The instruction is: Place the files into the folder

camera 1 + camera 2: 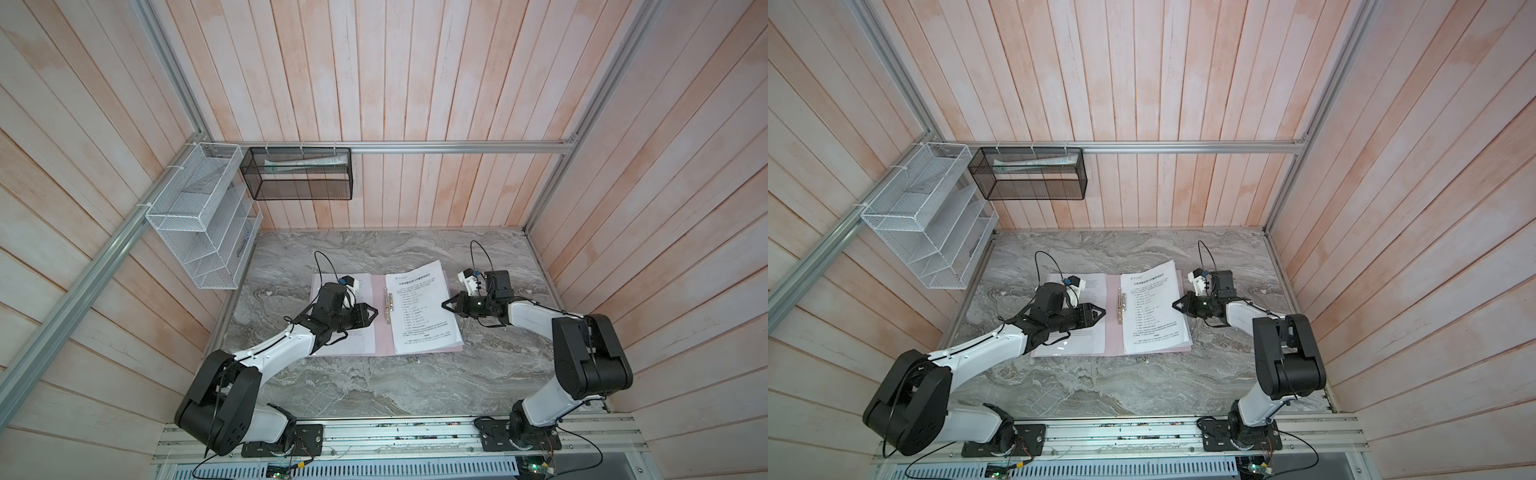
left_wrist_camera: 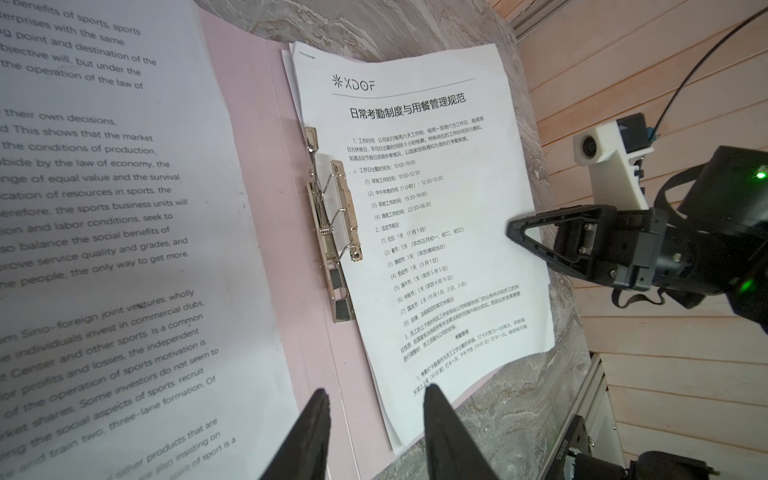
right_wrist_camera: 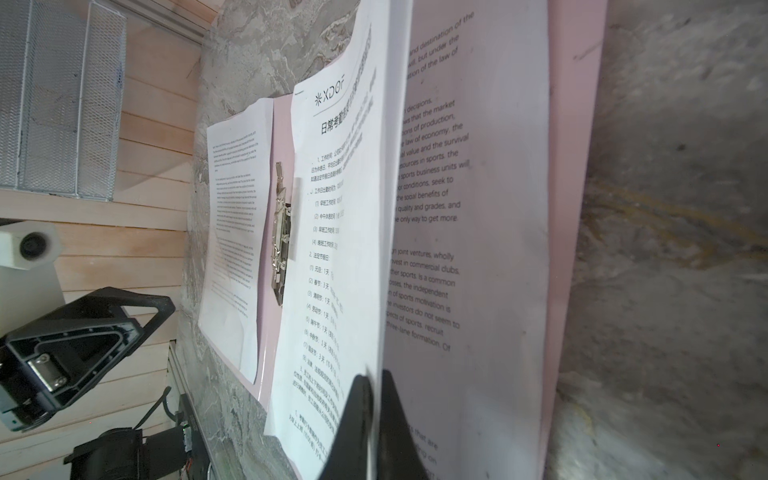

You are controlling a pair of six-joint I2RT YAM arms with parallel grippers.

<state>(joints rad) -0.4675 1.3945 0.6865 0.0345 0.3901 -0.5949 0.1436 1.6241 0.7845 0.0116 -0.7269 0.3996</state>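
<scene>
The pink folder [image 1: 383, 340] [image 1: 1115, 337] lies open on the marble table, its silver clip [image 1: 389, 307] [image 2: 332, 216] on the spine. A text sheet [image 1: 353, 345] [image 2: 104, 208] lies on its left half. On the right half lie more files, the top one [image 1: 424, 307] [image 2: 436, 208] headed by a logo. My right gripper [image 1: 444, 303] [image 3: 374, 376] is shut on that top sheet's right edge, which is raised off the sheet below [image 3: 457, 249]. Over the spine near the left half hovers my left gripper [image 1: 376, 311] [image 2: 375, 390], open and holding nothing.
A white wire rack [image 1: 203, 224] hangs on the left wall. A black mesh basket [image 1: 299, 174] with rolled paper in it hangs on the back rail. Bare marble [image 1: 374, 386] stretches in front of the folder, between the arm bases.
</scene>
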